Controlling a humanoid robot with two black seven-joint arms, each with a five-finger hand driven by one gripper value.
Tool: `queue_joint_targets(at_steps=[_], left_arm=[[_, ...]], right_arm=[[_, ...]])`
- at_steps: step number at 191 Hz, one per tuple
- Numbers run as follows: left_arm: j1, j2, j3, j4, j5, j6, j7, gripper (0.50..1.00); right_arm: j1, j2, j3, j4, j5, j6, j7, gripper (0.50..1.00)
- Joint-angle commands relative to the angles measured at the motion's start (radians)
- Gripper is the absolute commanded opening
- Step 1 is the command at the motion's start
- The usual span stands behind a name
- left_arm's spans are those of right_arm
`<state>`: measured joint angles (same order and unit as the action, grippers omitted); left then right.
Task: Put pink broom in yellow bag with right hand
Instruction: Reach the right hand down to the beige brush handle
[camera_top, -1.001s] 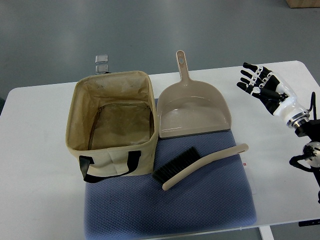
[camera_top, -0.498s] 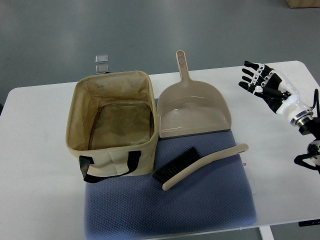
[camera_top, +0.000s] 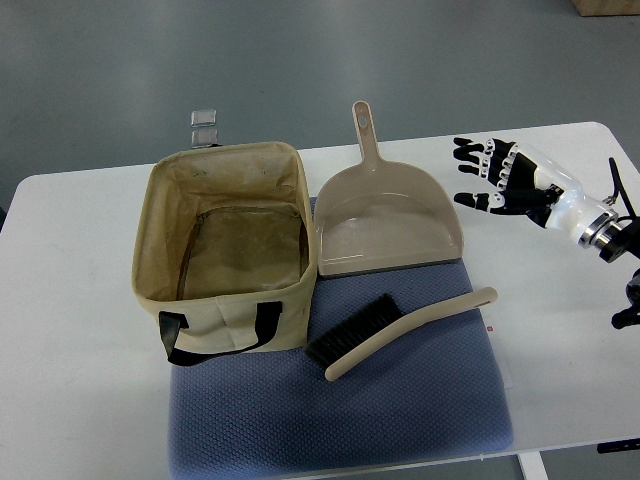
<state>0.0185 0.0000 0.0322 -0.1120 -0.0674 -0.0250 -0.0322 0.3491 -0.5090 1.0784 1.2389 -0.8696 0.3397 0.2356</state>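
bag (camera_top: 222, 250) mouth open, dustpan (camera_top: 388, 220) just beside

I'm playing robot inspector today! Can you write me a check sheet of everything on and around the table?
Surface: white table, with a blue mat on its near middle.
Job's things: broom lies on the mat, bristles toward the bag; yellow bag stands open and looks empty, black handle in front.
Clutter: dustpan beside the bag, handle pointing away.
Hands: right hand hangs over the table right of the dustpan, fingers spread, holding nothing; left hand not in view.
Cables: thin black wires by the right wrist.
Surroundings: grey floor; small shiny object behind the bag.
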Motion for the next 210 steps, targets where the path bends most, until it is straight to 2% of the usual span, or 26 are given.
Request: queue_joint_targets(at_steps=[1,28,94,139,176,210], left_arm=[[0.0,0.0,0.0,0.0,0.0,0.0,0.0,1.0],[0.0,0.0,0.0,0.0,0.0,-0.001,0.0,1.0],[0.0,0.0,0.0,0.0,0.0,0.0,0.0,1.0],[0.0,0.0,0.0,0.0,0.0,-0.001,0.0,1.0],[0.0,0.0,0.0,0.0,0.0,-0.001,0.0,1.0],[0.0,0.0,0.0,0.0,0.0,-0.001,0.0,1.0]], right_arm=[[0.076,-0.095,-0.155,0.004,-0.012,-0.005,0.047,0.926],[0.145,-0.151,-0.284,0.004,-0.086,-0.008,0.094,0.926],[0.228,-0.172,-0.511,0.059,-0.46,-0.031,0.203,0.926],[0.266,-0.169,-0.609,0.094,-0.618,-0.12,0.202,0.926],[0.284,-0.164,-0.675,0.096,-0.758,-0.243,0.195,0.924],[0.284,-0.167,-0.684,0.096,-0.809,-0.301,0.195,0.913]])
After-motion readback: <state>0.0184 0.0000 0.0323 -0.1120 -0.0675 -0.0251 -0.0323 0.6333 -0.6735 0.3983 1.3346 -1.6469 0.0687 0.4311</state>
